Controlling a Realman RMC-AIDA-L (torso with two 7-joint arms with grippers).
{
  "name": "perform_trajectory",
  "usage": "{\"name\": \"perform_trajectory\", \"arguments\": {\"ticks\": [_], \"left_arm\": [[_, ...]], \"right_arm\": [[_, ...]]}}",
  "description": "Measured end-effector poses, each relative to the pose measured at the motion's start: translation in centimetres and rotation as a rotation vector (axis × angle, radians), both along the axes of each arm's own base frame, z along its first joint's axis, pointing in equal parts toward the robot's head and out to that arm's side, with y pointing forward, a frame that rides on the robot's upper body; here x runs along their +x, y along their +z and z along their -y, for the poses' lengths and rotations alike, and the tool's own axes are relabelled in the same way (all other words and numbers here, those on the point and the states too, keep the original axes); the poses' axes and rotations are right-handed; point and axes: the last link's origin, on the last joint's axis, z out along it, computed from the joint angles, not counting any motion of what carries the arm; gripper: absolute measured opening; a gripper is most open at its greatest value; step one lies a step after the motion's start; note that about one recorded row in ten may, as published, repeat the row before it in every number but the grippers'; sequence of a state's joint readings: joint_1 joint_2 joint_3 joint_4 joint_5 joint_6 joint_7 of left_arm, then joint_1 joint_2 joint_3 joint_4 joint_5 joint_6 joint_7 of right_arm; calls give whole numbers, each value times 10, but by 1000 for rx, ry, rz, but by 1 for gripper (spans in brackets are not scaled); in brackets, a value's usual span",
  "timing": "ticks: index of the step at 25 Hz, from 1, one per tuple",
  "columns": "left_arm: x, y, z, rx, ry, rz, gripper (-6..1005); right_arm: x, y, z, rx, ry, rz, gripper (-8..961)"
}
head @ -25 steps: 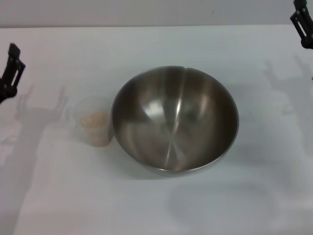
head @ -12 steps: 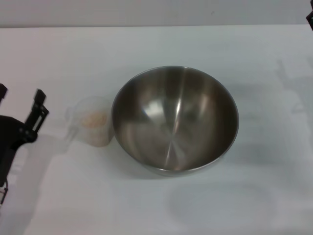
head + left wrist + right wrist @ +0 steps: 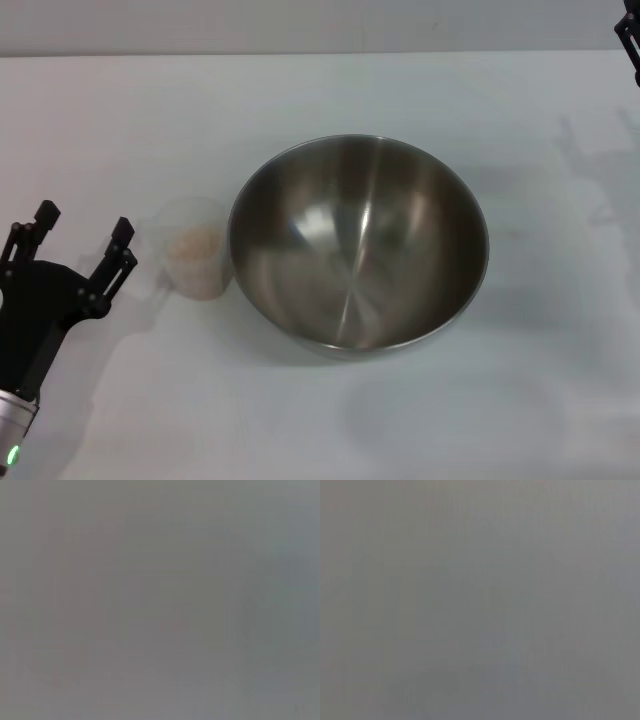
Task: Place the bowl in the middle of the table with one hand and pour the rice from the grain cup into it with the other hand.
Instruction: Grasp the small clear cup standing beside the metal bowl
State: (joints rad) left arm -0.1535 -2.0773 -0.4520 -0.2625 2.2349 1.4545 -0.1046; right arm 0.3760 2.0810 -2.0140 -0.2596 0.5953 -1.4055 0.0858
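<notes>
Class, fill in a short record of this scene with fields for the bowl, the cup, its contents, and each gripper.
bowl: steel bowl upright near the middle of the table, empty
cup: grain cup upright at the bowl's left side
contents: rice in the cup
left gripper: left gripper jaws open, left of the cup, not touching it
right gripper: right gripper at the far right edge, away from both

White surface (image 3: pixel 330 420) with two items.
The bowl (image 3: pixel 358 245) sits centrally; the grain cup (image 3: pixel 195 250) stands touching its left side.
</notes>
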Motion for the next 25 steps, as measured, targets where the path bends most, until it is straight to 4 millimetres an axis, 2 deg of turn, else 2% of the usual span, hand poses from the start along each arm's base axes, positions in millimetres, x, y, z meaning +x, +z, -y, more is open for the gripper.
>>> {"name": "perform_trajectory", "arguments": {"ticks": [10, 25], "left_arm": [[-5, -10, -8, -64, 43, -37, 829], [-14, -14, -17, -98, 93, -91, 829]], "right_arm": [[0, 0, 0, -4, 3, 5, 817], [-2, -2, -1, -12, 12, 8, 816]]}}
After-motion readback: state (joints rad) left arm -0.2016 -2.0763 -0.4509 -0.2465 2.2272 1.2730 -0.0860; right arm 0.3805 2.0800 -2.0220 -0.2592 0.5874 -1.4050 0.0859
